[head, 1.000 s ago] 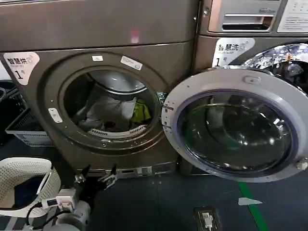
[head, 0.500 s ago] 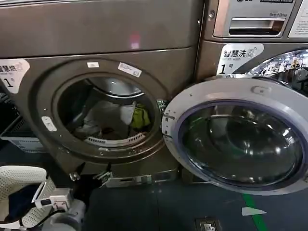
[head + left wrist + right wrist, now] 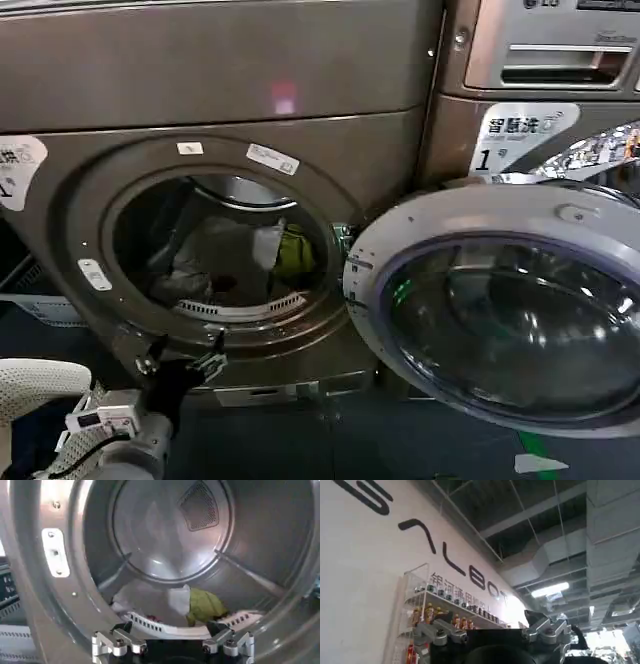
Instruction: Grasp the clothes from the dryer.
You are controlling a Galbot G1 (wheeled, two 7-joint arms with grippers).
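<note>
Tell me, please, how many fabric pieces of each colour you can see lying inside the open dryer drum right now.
Pale grey-white clothes: 1 heap, pieces not separable
Yellow-green piece: 1
Total: 2 visible colour groups in the dryer

A white mesh basket [image 3: 35, 380] sits beside the dryer.

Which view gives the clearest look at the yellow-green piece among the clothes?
The left wrist view: the yellow-green piece lies unobstructed on the drum floor beside the pale clothes. The head view shows it smaller, through the dryer's porthole. The right wrist view faces a wall and ceiling.
</note>
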